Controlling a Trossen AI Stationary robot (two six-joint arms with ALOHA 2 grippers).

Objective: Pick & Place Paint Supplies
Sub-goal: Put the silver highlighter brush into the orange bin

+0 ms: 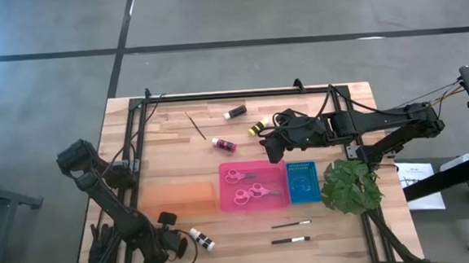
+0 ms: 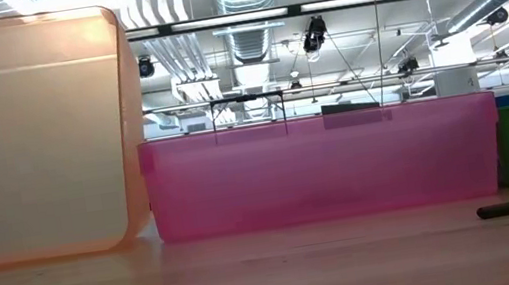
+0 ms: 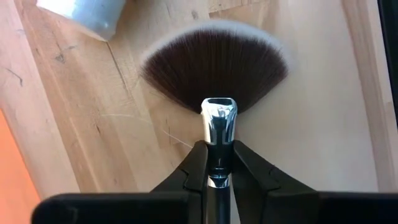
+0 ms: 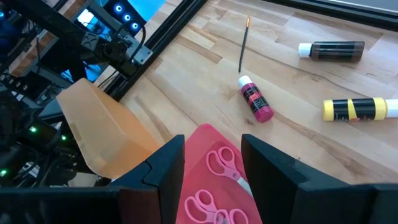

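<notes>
Near surface's front edge, left tool [image 3: 217, 163] clamping fan brush [image 3: 216, 68]; right tool [image 4: 211, 158] wide; scissors [image 1: 246, 185] in pink tray [image 1: 226, 204]; bottles, brushes outstanding.

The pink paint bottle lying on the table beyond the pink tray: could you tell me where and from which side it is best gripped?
Grip the pink paint bottle across the middle of its body, from straight above, fingers straddling its long axis. It lies flat on the table with bare wood on both sides, so the fingers have room. The open right gripper hovers nearest.
</notes>
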